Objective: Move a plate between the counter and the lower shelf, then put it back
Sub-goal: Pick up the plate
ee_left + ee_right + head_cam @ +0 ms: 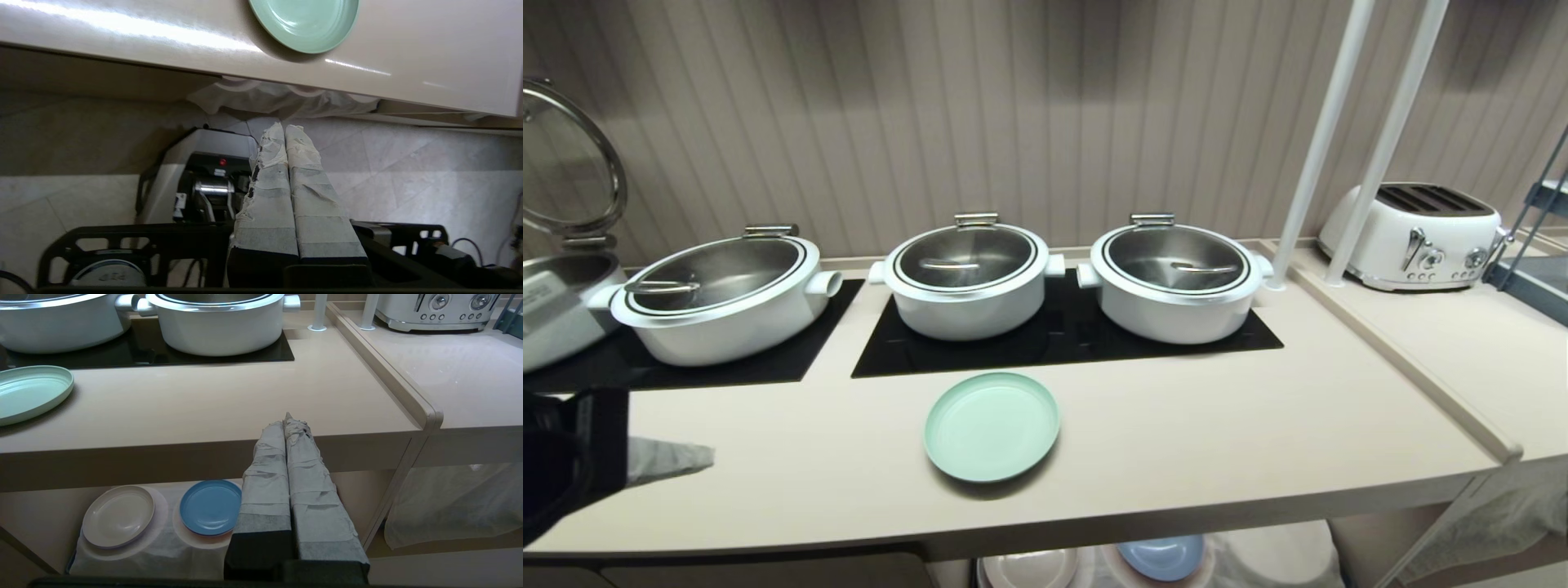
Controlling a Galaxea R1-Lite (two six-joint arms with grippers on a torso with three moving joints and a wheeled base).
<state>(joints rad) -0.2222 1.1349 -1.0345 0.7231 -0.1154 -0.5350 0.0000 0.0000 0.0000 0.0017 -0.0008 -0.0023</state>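
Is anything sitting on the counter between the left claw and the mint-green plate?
No. In the head view, only bare counter lies between the shut left claw at the left edge and the plate.

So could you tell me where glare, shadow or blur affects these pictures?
Left wrist view: a bright glare streak runs along the counter, and the plate casts a dark shadow at its edge. Head view: the left gripper is blurred at the frame's left edge. Right wrist view: evenly lit and sharp.

Ribbed beige wall panelling [1029,106], pale tiled floor [429,171], two white poles [1356,139]
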